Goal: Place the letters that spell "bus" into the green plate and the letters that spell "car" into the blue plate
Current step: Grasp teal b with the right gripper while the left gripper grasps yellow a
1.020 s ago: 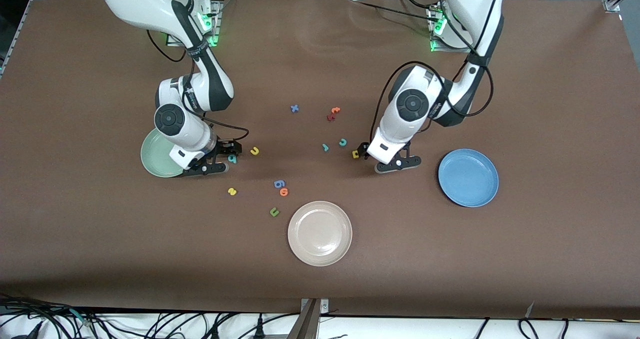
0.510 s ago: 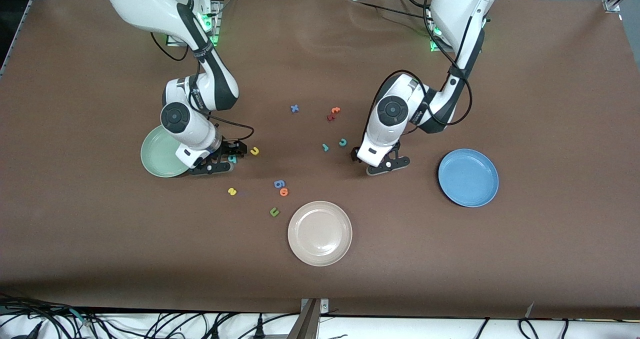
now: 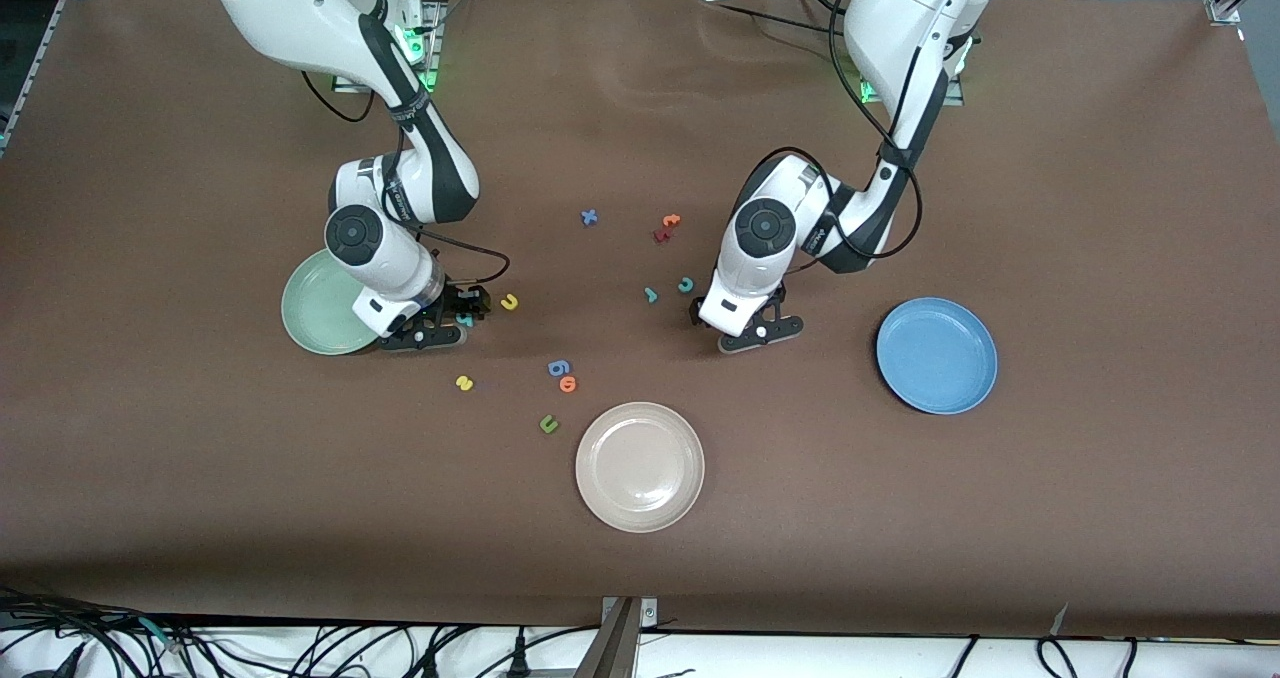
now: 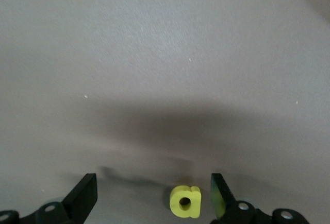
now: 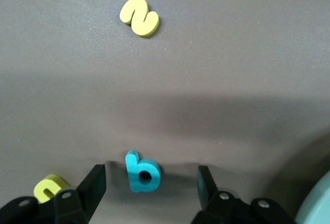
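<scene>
My right gripper [image 5: 151, 185] is low on the table beside the green plate [image 3: 315, 308], open, with the teal "b" [image 5: 142, 171] lying between its fingers and touching neither. The yellow "u" [image 3: 510, 302] and yellow "s" [image 3: 464, 383] lie close by. My left gripper [image 4: 153, 198] is also down at the table and open. The yellow "a" [image 4: 185, 202] lies flat between its fingers, closer to one finger [image 4: 220, 195]. The left hand hides the "a" in the front view. The teal "c" [image 3: 686, 284] and teal "r" [image 3: 651, 295] lie beside that hand. The blue plate [image 3: 937, 355] holds nothing.
A cream plate [image 3: 640, 466] sits nearer the front camera. Near it lie a blue "g" [image 3: 558, 367], an orange "o" [image 3: 568, 384] and a dark green "u" [image 3: 548, 423]. A blue "x" [image 3: 589, 217] and orange and red letters [image 3: 666, 228] lie farther back.
The left hand has slid toward the right arm's end and now covers the yellow "a" in the front view. The right hand has shifted slightly onto the "b".
</scene>
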Controlling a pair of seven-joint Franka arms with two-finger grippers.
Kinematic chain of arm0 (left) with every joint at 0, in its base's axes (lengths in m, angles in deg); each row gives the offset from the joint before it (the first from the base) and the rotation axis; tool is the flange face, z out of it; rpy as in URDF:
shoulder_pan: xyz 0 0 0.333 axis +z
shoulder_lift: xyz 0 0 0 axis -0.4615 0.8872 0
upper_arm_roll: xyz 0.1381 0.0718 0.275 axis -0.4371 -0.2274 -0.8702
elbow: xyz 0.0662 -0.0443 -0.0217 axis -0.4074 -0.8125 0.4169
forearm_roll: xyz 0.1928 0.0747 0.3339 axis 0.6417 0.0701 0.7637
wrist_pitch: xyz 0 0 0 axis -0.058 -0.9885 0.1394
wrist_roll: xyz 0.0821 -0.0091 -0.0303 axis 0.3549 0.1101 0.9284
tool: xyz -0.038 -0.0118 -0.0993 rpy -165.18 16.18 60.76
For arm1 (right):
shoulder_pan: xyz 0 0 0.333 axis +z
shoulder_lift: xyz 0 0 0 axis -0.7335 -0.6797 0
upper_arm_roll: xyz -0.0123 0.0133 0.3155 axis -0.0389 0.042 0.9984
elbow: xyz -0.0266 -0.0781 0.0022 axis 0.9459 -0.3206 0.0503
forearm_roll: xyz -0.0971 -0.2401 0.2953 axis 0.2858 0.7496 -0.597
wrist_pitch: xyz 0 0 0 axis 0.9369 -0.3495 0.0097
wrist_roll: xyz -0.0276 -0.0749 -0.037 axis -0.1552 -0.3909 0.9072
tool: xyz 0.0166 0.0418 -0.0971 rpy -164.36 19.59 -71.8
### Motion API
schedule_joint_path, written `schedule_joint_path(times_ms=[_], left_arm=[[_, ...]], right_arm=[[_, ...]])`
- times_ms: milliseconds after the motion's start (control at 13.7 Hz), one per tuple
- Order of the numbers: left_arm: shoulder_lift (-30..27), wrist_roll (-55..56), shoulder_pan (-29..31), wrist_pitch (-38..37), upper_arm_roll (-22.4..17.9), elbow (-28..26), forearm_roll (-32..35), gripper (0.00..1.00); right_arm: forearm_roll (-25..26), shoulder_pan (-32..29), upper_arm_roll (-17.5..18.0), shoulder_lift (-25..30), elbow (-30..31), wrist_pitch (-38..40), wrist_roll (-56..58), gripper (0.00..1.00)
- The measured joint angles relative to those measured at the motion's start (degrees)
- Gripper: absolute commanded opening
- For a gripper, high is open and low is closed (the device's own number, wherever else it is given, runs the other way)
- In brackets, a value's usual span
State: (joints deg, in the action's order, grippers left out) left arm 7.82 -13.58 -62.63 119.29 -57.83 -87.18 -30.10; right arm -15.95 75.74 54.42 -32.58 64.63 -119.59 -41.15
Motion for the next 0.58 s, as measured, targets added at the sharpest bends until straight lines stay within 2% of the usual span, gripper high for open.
schedule_joint_path(times_ms=[73,291,437,583], left_arm=[[0.23,0.30,-0.36,0.00,0.01,0.03,0.00,0.92],[0.57,0.89,-1.06,0.00,0.00,0.09,0.00,0.77],[0.84,1.45,-1.46,0.00,0.00,0.10,0.00,0.70],[1.06,1.64,-1.64,0.00,0.00,0.17,0.00,0.65]], right_arm=[[0.00,0.00,0.00,-0.16,0.00,-0.22,0.00,0.70],[-0.01,-0.01,-0.02,-0.28,0.00,-0.53,-0.01,0.53],[-0.01,-0.01,-0.07,-0.23,0.00,-0.60,-0.02,0.53],[-0.01,-0.02,-0.09,-0.22,0.00,-0.65,-0.02,0.40]])
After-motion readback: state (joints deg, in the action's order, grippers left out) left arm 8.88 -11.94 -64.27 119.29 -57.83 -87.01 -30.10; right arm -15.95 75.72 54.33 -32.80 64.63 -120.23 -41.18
